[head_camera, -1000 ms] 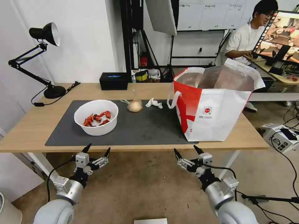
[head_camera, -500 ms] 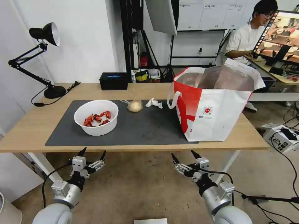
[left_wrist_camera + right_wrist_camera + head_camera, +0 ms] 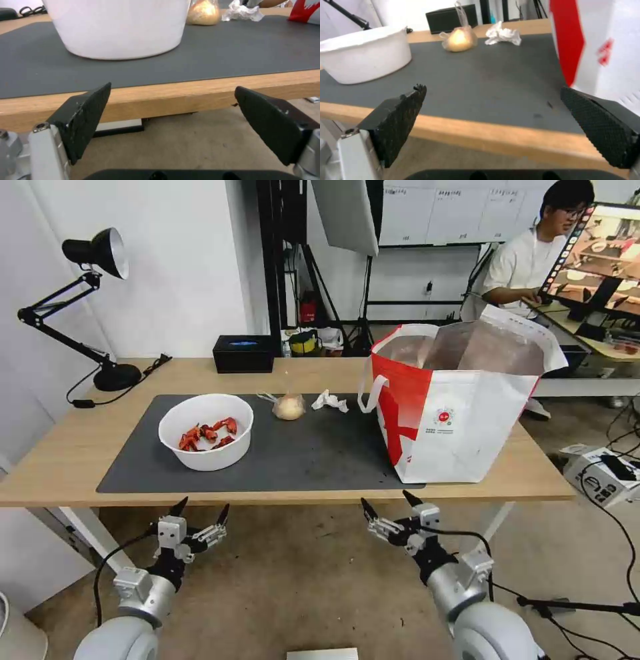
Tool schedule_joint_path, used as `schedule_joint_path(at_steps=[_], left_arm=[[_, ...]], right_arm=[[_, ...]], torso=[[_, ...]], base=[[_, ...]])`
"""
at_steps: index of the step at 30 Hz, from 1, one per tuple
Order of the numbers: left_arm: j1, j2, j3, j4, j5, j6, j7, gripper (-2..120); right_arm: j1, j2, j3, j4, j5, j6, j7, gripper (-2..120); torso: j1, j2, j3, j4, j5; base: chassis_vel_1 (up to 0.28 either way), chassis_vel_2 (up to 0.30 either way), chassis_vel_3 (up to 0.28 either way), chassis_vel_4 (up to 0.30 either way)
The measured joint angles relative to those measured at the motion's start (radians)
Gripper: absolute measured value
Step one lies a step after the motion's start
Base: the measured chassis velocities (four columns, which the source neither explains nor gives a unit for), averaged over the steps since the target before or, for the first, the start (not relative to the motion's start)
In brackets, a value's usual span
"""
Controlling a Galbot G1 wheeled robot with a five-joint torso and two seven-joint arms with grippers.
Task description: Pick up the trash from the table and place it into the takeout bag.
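Both grippers are in front of the table (image 3: 80, 447), the left about level with its top and the right a little above it, and each has its fingers spread wide with nothing between them. The left gripper (image 3: 200, 511) sits in front of the white bowl (image 3: 206, 431), which stands on the dark mat (image 3: 313, 453) with red shells inside. In the left wrist view the bowl (image 3: 120, 27) is straight ahead and higher than the fingers (image 3: 85, 117), so that arm looks nearest to it and would have to rise over the wood edge first. The right gripper (image 3: 385, 505) is in front of the left front corner of the takeout bag (image 3: 460, 407). The small clear bag with the beige lump (image 3: 289, 407) and the crumpled tissue (image 3: 330, 401) lie side by side at the back of the mat, the tissue nearer the takeout bag, so I think the right arm is closer to those two. The takeout bag stands upright on the right end of the table with its mouth open at the top, so things must go up and over its tall rim. The middle of the mat is bare, which leaves room to move. The black box (image 3: 244, 353) sits behind the mat, well apart from the trash
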Motion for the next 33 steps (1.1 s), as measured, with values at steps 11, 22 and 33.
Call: schedule_joint_path(at_steps=[11, 22, 33], left_arm=[[-0.018, 0.024, 0.005, 0.008, -0.005, 0.001, 0.0, 100], [-0.039, 0.02, 0.016, 0.029, -0.006, 0.003, -0.004, 100], [-0.047, 0.02, 0.017, 0.042, -0.007, 0.003, -0.007, 100]], right_arm=[[0.259, 0.005, -0.159, -0.082, 0.028, -0.055, 0.079, 100], [0.533, 0.054, -0.324, -0.226, 0.12, -0.106, 0.184, 100], [0.749, 0.147, -0.441, -0.376, 0.191, -0.157, 0.327, 100]], torso=[[0.0, 0.0, 0.0, 0.0001, -0.0001], [0.0, 0.0, 0.0, 0.0001, -0.0001], [0.0, 0.0, 0.0, 0.0001, -0.0001]], base=[[0.0, 0.0, 0.0, 0.0], [0.0, 0.0, 0.0, 0.0], [0.0, 0.0, 0.0, 0.0]])
